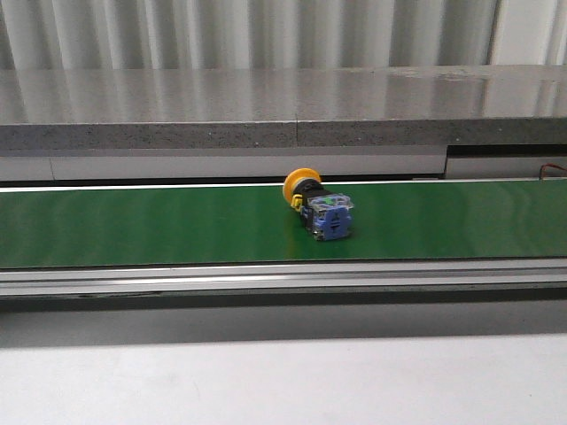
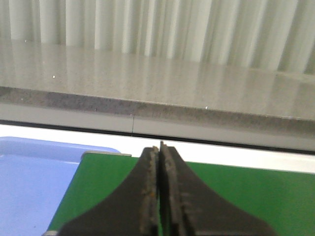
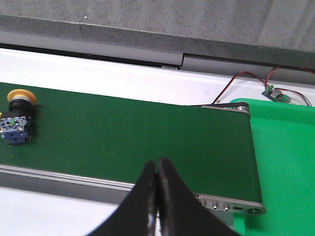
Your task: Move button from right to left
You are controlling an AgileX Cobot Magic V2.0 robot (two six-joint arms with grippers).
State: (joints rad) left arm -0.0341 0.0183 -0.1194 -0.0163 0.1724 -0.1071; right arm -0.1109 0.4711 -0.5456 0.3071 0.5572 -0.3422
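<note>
Button [image 1: 318, 205]: 1 unit, yellow mushroom head, black collar, blue contact block (lying sideways on green belt [image 1: 159, 226]). Left gripper [image 2: 158, 147] and right gripper [image 3: 157, 164]: jaws pressed together, holding nothing.

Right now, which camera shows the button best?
The front view: the button lies mid-belt, yellow head and blue block clear. The right wrist view catches it near the frame edge. The left wrist view doesn't show it.

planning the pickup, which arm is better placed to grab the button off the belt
Probably the left, though the button shows in the right wrist view, lying on the green belt beyond the shut right gripper. The left gripper, also shut, sees only belt and a blue tray, no button.
</note>
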